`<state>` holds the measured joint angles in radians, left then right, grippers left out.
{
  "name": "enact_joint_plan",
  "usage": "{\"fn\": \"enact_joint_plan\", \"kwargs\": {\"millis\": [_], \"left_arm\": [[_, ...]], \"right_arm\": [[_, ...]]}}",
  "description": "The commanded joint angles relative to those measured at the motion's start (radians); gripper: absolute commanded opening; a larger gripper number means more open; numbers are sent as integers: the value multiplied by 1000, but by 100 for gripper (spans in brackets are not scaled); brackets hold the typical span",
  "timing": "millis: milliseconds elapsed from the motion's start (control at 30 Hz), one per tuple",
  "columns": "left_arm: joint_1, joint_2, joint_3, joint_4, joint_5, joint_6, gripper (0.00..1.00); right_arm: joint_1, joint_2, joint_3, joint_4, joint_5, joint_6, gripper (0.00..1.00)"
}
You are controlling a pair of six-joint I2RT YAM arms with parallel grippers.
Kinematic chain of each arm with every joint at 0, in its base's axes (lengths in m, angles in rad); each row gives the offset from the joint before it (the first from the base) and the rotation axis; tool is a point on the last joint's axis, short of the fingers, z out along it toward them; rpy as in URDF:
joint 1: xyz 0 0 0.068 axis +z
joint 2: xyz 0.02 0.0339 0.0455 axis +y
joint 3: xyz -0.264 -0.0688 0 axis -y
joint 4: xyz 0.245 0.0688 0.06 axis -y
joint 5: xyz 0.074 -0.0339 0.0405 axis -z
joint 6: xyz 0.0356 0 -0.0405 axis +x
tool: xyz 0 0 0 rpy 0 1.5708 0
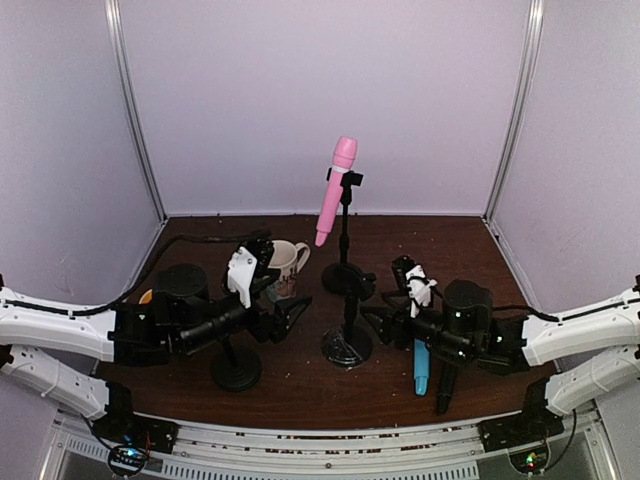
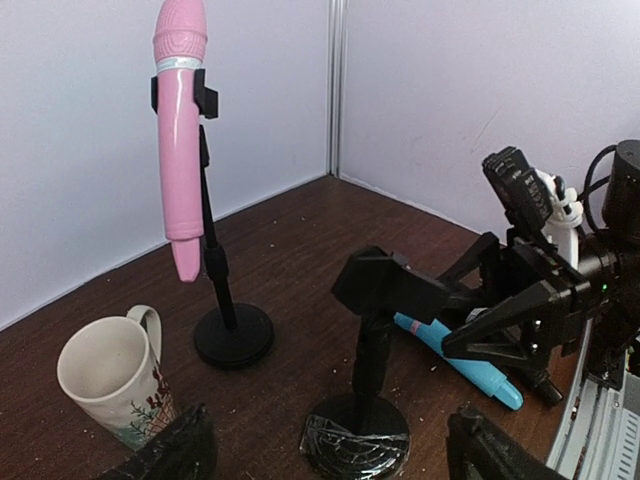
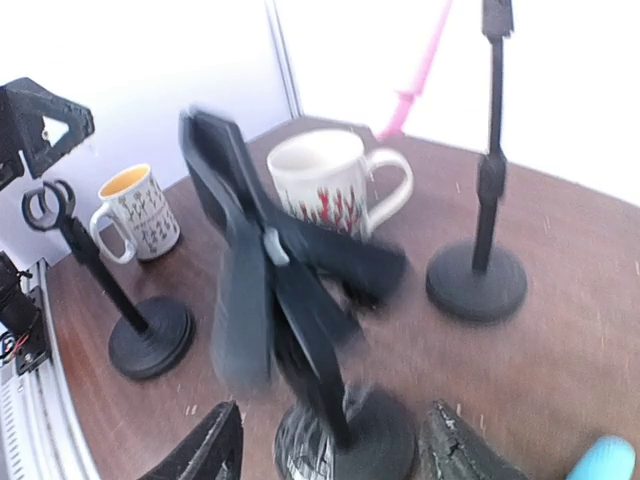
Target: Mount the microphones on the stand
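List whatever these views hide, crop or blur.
Top view: the right arm covers part of the light blue microphone and most of the black microphone.
Right wrist view: the light blue microphone is cut by the bottom corner; the middle stand's clip is motion-blurred.
Left wrist view: the left fingers show only tips at the bottom edge.

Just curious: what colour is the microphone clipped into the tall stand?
The microphone is pink, seen best in the left wrist view.
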<state>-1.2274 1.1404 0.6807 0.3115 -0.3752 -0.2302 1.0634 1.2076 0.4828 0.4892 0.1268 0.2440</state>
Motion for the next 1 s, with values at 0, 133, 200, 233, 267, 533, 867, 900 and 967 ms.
{"fn": "enact_joint_plan", "kwargs": {"millis": [0,133,200,233,267,533,867,900,967], "left_arm": [[3,-18,-19,43,17,1,81],[3,-21,-4,-21,-14,-13,80],[3,-35,0,-38,-12,-6,80],[3,-44,-3,-41,-13,-4,79],[3,-55,-7,-43,-17,-1,80],[3,-120,59,-174,-27,22,77],[3,-196,20,-179,17,13,75],[3,-204,16,-180,22,8,75],[3,-227,5,-183,25,-9,74]], "right_arm": [[41,-127,-19,-352,175,195,62],[41,-208,20,-688,340,420,57],[40,-235,31,-785,348,491,56],[40,-239,41,-831,335,536,55],[37,-235,52,-869,316,561,54],[34,-165,144,-1130,70,809,50],[-16,-71,209,-1188,35,740,49],[-19,-64,214,-1194,45,738,48],[-36,-40,224,-1203,43,723,48]]}}
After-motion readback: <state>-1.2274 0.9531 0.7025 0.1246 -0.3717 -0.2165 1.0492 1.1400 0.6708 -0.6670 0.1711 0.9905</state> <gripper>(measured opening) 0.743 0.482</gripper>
